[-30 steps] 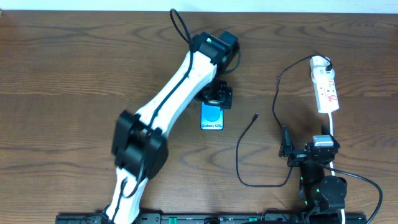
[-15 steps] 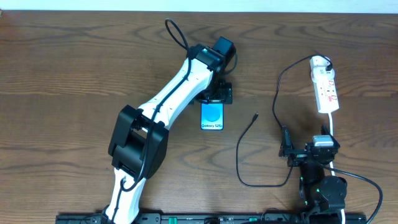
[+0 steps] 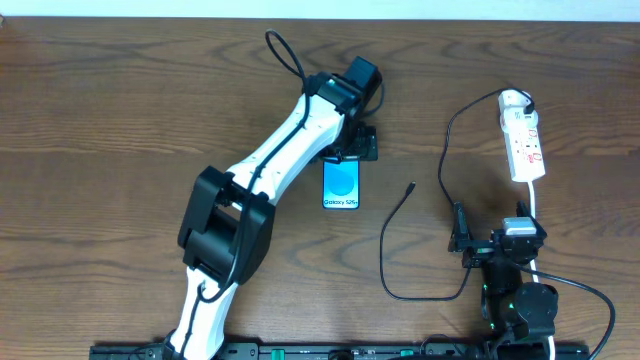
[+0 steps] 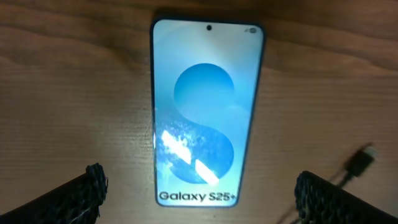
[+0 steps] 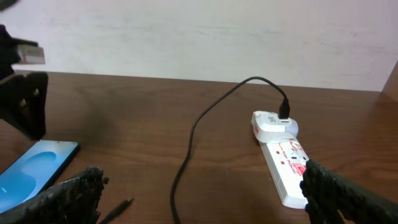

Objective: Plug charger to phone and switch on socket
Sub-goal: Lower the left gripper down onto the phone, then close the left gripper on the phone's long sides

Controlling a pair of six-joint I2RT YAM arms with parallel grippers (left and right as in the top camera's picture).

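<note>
The phone lies flat mid-table, screen up, with "Galaxy S25+" text; it fills the left wrist view and shows at the lower left of the right wrist view. My left gripper hovers open over the phone's far end, fingers wide on either side. The charger cable loops across the table; its connector tip lies loose right of the phone. Its other end sits in a white adapter on the socket. My right gripper is open and empty at the front right.
The socket's white cord runs down past my right arm's base. The left arm stretches diagonally across the table's middle. A pale wall stands behind the table's far edge.
My left gripper has shifted slightly toward the far side over the phone's top end. The right arm, cable and socket have not moved.
</note>
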